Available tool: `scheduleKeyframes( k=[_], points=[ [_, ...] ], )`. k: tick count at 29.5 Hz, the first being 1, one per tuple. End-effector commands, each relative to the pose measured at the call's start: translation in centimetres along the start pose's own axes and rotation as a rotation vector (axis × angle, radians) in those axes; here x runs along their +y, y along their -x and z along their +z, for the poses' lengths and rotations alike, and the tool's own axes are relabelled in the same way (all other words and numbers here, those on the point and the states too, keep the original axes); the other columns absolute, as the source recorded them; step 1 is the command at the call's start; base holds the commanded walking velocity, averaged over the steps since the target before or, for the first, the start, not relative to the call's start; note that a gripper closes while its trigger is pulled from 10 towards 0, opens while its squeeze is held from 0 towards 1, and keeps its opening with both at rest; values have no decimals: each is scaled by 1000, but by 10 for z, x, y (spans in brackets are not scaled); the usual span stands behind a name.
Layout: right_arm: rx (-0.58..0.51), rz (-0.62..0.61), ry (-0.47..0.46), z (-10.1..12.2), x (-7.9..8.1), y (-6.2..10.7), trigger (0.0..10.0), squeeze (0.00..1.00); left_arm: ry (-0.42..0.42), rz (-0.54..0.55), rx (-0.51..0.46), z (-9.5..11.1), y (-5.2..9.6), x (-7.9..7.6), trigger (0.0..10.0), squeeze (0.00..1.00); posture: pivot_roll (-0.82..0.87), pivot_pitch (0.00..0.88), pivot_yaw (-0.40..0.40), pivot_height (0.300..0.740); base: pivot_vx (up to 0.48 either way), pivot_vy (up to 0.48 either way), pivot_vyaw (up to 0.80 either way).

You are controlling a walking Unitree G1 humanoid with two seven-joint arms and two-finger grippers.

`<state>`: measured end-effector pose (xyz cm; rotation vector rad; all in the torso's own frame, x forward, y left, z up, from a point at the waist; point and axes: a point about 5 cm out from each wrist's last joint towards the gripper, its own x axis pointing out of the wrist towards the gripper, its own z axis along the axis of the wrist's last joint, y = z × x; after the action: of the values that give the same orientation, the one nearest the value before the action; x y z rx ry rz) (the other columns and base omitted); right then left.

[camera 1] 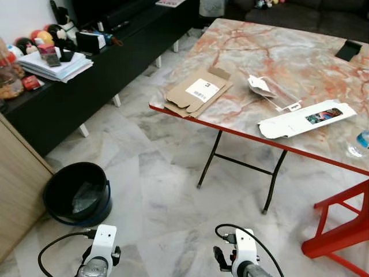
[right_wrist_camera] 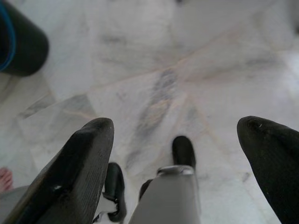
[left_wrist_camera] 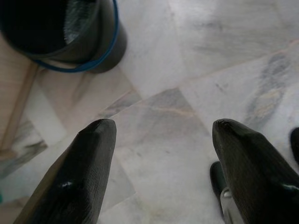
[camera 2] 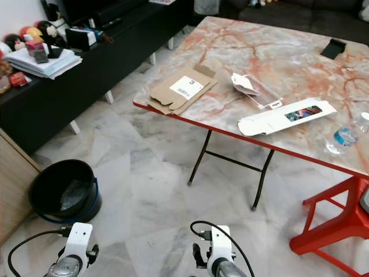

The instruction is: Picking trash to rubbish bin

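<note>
The black rubbish bin (camera 1: pixel 78 193) with a blue rim stands on the marble floor at the left, with some crumpled plastic inside. On the marble-topped table (camera 1: pixel 323 63) lie a flattened cardboard box (camera 1: pixel 198 91), a clear torn wrapper (camera 1: pixel 265 89) and a long white carton (camera 1: pixel 305 118). Both arms hang low in front of me over the floor. My left gripper (left_wrist_camera: pixel 163 125) is open with nothing between its fingers, and the bin (left_wrist_camera: pixel 70 32) is just beyond it. My right gripper (right_wrist_camera: pixel 176 123) is open too, above bare tiles.
A low black cabinet (camera 1: pixel 109 69) with papers and toys runs along the left wall. A wooden panel (camera 1: pixel 14 184) stands beside the bin. A red stool (camera 1: pixel 343 225) sits at the right under the table edge, near a water bottle (camera 1: pixel 360 141). Black table legs (camera 1: pixel 210 161) cross the floor.
</note>
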<state>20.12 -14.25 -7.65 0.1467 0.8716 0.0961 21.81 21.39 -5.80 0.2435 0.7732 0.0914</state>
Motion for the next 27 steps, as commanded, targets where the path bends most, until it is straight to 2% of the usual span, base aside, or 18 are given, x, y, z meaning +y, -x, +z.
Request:
scheduleKeyframes(
  k=[1,4,6,12,27],
  points=[
    [17,-1,2,-5,1,1,10000,0,-19,0,30,-8,2,1,10000,0,130,105,6,740,0,0,-788],
    [18,0,1,-5,1,1,10000,0,-21,0,31,-8,2,1,10000,0,131,108,7,740,0,0,-788],
    [18,0,0,-5,1,1,10000,0,-43,-4,26,-7,2,1,10000,0,131,107,7,740,0,-446,-788],
    [17,0,-1,-5,2,1,10000,0,-9,5,32,-8,2,2,10000,0,129,106,9,740,0,-345,-788],
    [17,0,-3,-6,2,1,10000,0,-29,4,30,-8,2,3,10000,0,124,96,18,740,0,0,-788]
  ],
)
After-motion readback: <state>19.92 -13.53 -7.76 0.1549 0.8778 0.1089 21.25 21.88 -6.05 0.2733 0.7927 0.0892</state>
